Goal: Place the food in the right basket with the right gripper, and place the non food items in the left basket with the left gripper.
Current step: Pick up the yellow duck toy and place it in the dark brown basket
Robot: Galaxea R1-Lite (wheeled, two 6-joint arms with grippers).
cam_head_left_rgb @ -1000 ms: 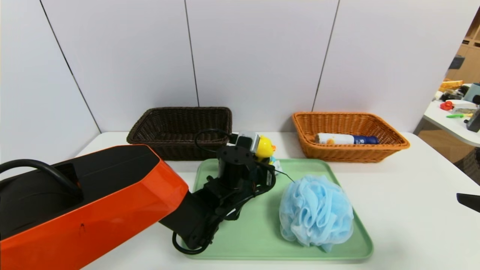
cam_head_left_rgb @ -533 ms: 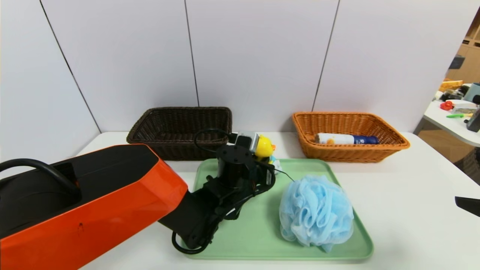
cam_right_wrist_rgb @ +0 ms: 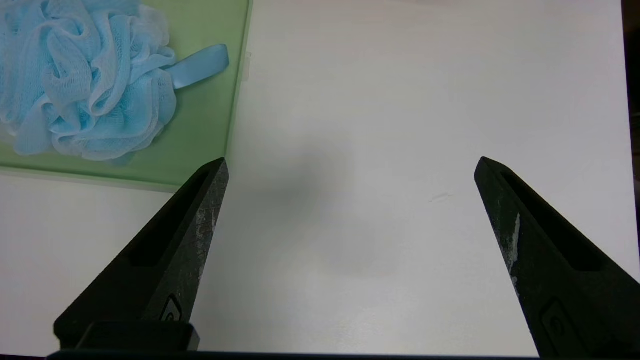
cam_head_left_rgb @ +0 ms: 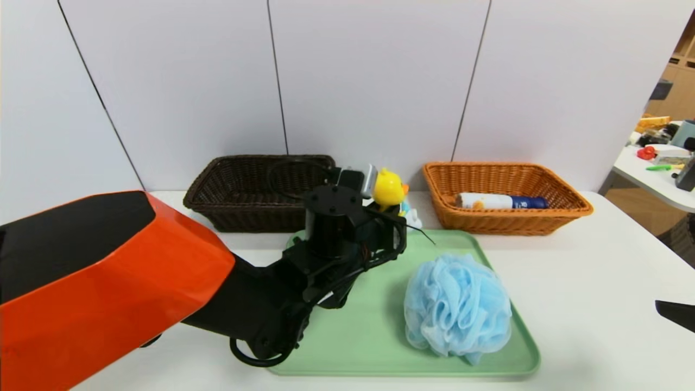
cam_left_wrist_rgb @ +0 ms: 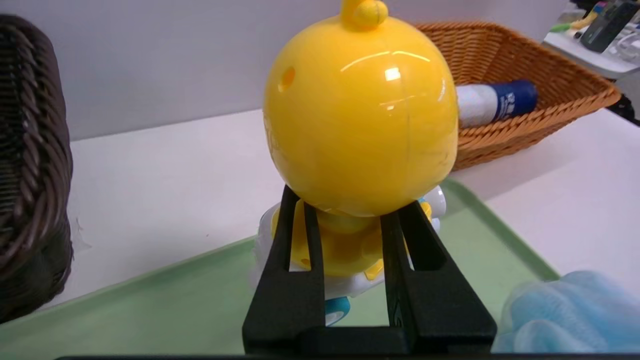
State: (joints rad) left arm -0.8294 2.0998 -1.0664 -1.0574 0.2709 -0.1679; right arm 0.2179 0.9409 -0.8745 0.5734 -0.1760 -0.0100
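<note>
My left gripper (cam_left_wrist_rgb: 350, 200) is shut on the yellow duck toy (cam_head_left_rgb: 389, 187), gripping its body under the round head (cam_left_wrist_rgb: 360, 110). The duck hangs above the far edge of the green tray (cam_head_left_rgb: 374, 336), between the two baskets. The light-blue bath pouf (cam_head_left_rgb: 457, 307) lies on the tray's right half. The blue-capped white food container (cam_head_left_rgb: 502, 201) lies on its side in the orange right basket (cam_head_left_rgb: 564, 214). I see nothing inside the dark brown left basket (cam_head_left_rgb: 217, 179). My right gripper (cam_right_wrist_rgb: 352, 161) stands open and holds nothing, low over bare table right of the tray.
The white table (cam_head_left_rgb: 597, 282) ends at a wall just behind the baskets. A side table with clutter (cam_head_left_rgb: 662, 163) stands at the far right. My orange left forearm (cam_head_left_rgb: 108, 282) fills the lower left of the head view.
My left arm has risen and lifted the duck off the tray, carrying it a little farther back. The right arm has barely moved.
</note>
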